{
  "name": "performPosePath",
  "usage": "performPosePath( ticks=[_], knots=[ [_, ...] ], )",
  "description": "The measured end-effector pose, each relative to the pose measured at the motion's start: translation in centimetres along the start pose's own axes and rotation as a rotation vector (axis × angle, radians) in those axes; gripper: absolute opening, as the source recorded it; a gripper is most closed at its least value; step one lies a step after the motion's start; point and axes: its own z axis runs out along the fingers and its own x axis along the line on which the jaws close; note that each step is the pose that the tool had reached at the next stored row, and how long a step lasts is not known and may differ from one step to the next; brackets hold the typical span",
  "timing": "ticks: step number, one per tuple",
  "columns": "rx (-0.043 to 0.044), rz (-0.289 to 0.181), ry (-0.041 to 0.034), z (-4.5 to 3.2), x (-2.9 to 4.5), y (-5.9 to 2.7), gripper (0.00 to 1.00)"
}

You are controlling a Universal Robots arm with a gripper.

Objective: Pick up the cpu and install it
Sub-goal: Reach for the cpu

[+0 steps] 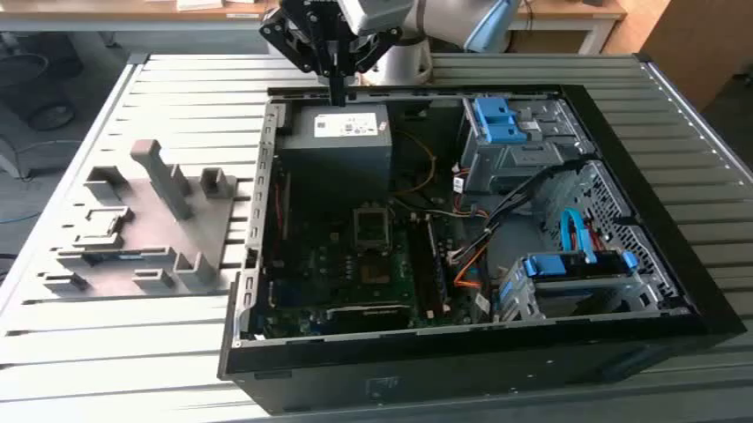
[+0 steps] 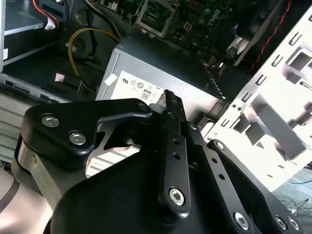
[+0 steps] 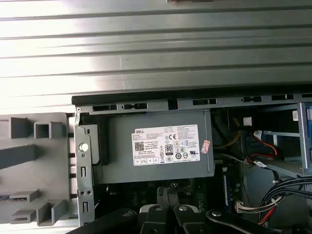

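1. Grey power-supply box sits at the far end of the open computer case. The hand hangs directly above it, pointing straight down and clear of the box's labelled top.
2. Hand state: in the second wrist view the two black fingers lie pressed together right to the tip. Clenched, with no chip that I can make out pinched between them.
3. Cpu: cannot tell where it lies. The likely places are a pocket of the grey fixture or the socket. Neither reads clearly enough to claim a pale square chip.
4. The case lies on its side on the slatted metal counter with the side panel off. Judged reason: the motherboard faces upward, so a straight-down approach can reach the socket.
5. The fixture stands just beside the case wall, on the exterior view's left. Its upright posts and moulded pockets look meant to hold loose parts at fixed, repeatable poses for picking.
6. The socket is a dark metal-framed rectangle mid-board, well apart from the hand.
7. Cables run toward the blue drive bays on the exterior view's right, which leaves the space above the socket unobstructed.
8. Judgement: the hand is nearest the power supply, not fixture or socket. The pictures confirm neither pick nor install.
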Motion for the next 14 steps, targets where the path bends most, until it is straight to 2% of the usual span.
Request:
performPosePath(
  ticks=[6,9,11,14],
  knots=[
    [0.0,0.0,0.0,0.0,0.01,0.0,0.1],
    [0.0001,0.0,0.0001,-0.01,0.24,-0.02,0.1],
    [0.0,0.0,-0.0002,-0.03,0.83,-0.06,0.1],
    [0.0,0.0,-0.0012,-0.06,2.12,-0.16,0.1]
  ],
)
